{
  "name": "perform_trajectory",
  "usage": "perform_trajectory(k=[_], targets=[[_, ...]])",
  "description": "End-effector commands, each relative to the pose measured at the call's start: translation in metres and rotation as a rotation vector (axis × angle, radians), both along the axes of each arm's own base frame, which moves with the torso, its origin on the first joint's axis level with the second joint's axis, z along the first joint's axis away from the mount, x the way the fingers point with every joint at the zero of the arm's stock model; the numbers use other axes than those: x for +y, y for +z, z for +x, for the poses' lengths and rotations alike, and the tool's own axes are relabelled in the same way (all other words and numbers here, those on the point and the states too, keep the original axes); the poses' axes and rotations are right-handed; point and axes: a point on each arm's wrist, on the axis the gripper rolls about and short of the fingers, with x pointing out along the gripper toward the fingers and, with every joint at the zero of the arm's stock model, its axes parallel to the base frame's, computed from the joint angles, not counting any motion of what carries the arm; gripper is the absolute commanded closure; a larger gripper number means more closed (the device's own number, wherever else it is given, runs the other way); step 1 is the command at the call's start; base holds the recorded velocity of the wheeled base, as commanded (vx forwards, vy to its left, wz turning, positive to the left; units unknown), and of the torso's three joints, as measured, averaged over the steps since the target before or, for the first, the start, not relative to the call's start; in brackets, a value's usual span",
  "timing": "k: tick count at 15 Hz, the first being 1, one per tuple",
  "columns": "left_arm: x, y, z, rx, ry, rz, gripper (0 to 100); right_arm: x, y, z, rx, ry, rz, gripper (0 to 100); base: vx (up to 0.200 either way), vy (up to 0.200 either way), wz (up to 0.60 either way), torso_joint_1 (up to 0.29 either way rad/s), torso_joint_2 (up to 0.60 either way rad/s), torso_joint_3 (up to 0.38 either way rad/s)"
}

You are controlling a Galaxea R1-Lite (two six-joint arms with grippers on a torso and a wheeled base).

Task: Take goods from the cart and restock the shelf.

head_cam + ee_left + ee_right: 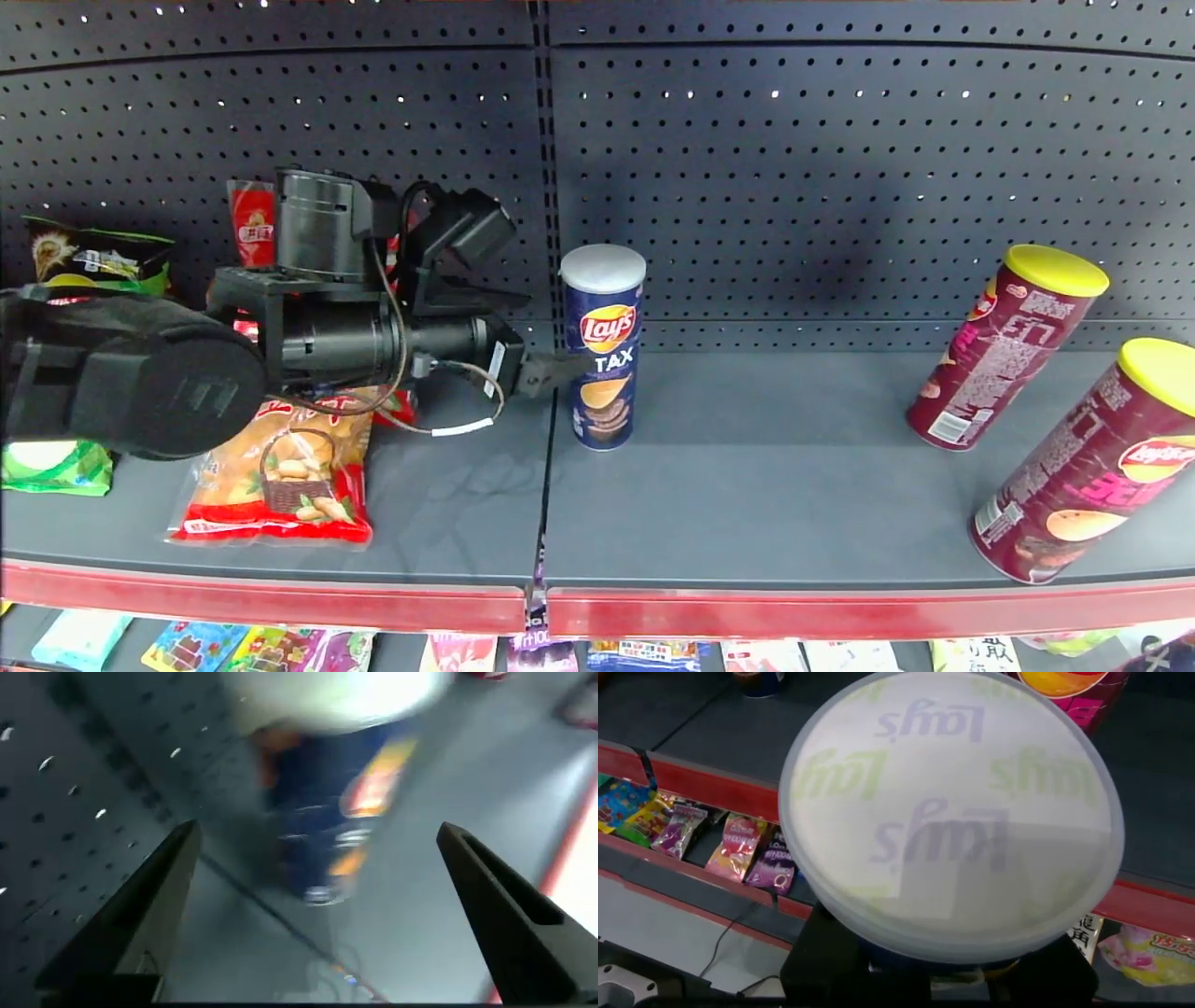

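A blue chips can [603,373] with a white lid stands upright on the grey shelf [747,504], near the middle. My left gripper [566,366] lies level at the can's left side. In the left wrist view it [318,835] is wide open, and the blue can [341,812] stands between and just beyond the two fingers [154,905], untouched. My right gripper [934,975] is shut on a second chips can, whose clear lid [952,812] sits close under the right wrist camera and hides most of the fingers.
Two magenta cans with yellow lids [1004,345] [1083,467] stand on the shelf's right side. A red peanut bag [280,485] and other snack bags lie under the left arm. The perforated back panel [794,187] closes the rear. A red lip [840,611] edges the shelf front.
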Motion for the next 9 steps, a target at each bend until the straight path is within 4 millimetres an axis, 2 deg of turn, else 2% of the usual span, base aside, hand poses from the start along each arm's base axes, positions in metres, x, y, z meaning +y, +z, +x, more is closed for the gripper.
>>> perform_trajectory(k=[1, 9], targets=[[-0.002, -0.008, 0.014, 0.013, 0.013, 0.009, 0, 0.000, 0.000, 0.001, 0.004, 0.001, -0.001, 100, 0.000, 0.000, 0.00, 0.000, 0.00, 0.000], [-0.022, 0.006, 0.027, -0.034, -0.044, -0.036, 0, 0.000, 0.000, 0.001, 0.011, -0.001, 0.007, 100, 0.000, 0.000, 0.00, 0.000, 0.00, 0.000]])
